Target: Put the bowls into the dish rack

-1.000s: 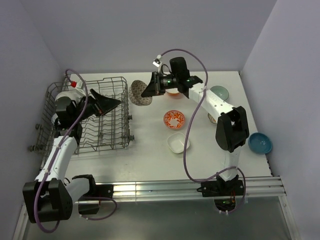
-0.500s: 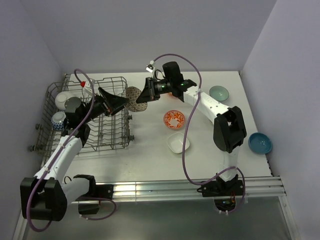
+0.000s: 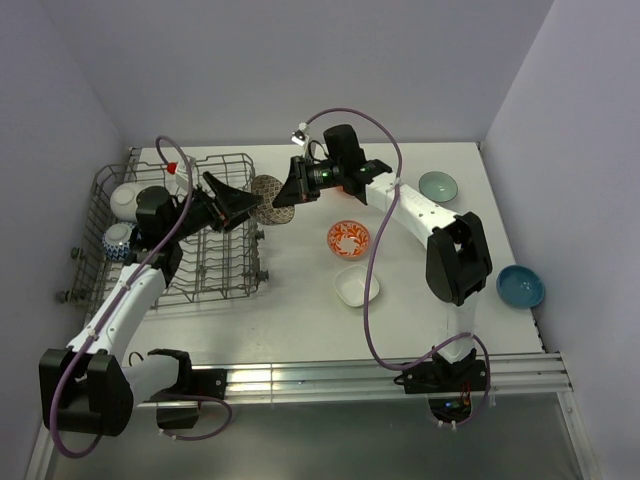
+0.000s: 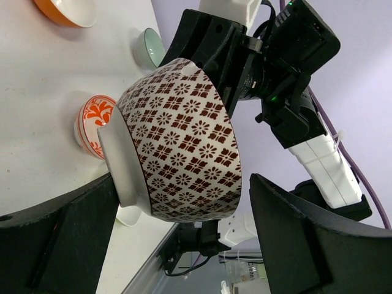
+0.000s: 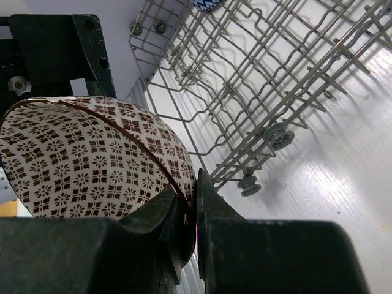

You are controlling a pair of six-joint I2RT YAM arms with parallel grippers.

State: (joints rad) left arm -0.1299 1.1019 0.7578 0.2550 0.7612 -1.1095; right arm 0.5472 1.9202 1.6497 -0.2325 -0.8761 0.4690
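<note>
A brown-and-white patterned bowl (image 3: 266, 196) hangs in the air just off the right end of the dish rack (image 3: 190, 158). My right gripper (image 3: 287, 188) is shut on its rim, one finger inside and one outside (image 5: 195, 184). My left gripper (image 3: 240, 205) reaches over the rack and stands open around the same bowl (image 4: 184, 147). In the left wrist view one finger sits by the bowl's white foot and the other is apart from its wall. A white bowl (image 3: 122, 198) and a blue-patterned bowl (image 3: 117, 240) sit in the rack's left end.
On the table lie a red-orange patterned bowl (image 3: 348, 238), a white square bowl (image 3: 356, 287), a pale green bowl (image 3: 438, 185) and a blue bowl (image 3: 520, 286). An orange bowl (image 4: 67, 9) shows in the left wrist view. The rack's tines (image 5: 275, 73) stand below the held bowl.
My right arm has carried the patterned bowl left, toward the rack. My left gripper has swung right from over the rack and now straddles the bowl, jaws slightly narrower.
</note>
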